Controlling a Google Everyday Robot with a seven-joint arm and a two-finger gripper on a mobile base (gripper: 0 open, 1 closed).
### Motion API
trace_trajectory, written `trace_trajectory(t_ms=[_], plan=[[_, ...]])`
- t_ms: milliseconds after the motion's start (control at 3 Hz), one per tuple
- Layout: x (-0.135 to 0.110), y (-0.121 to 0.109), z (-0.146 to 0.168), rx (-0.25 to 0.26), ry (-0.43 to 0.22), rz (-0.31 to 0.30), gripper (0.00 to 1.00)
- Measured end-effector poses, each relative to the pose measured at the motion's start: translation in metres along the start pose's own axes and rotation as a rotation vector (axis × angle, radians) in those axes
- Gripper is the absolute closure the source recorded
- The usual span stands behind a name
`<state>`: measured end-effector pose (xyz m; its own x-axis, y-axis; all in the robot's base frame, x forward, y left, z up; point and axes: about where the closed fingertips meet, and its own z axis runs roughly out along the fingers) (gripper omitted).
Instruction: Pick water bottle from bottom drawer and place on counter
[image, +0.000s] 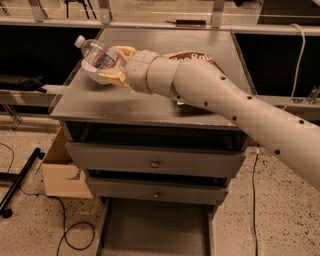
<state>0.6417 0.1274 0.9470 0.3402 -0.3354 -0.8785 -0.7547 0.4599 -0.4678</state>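
The water bottle is clear with a white cap and lies tilted in my gripper, cap pointing up and left. The gripper is shut on the bottle's lower half and holds it over the left part of the grey counter, a hand's breadth above the surface. My white arm reaches in from the right across the counter. The bottom drawer is pulled out below, its grey floor bare.
A brown snack bag lies on the counter behind my arm. Two knobbed drawers are partly open. A cardboard box stands left of the cabinet. Cables and a black pole lie on the floor at left.
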Motion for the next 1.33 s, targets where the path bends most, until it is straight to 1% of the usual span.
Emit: trace_trajectory(t_ms=[333, 667, 1000, 1333], plan=[[0.030, -0.019, 0.008, 0.023, 0.076, 0.043, 1.00], [0.076, -0.042, 0.001, 0.053, 0.186, 0.069, 1.00], [0.076, -0.042, 0.001, 0.053, 0.186, 0.069, 1.00], [0.076, -0.042, 0.001, 0.053, 0.186, 0.069, 0.81]])
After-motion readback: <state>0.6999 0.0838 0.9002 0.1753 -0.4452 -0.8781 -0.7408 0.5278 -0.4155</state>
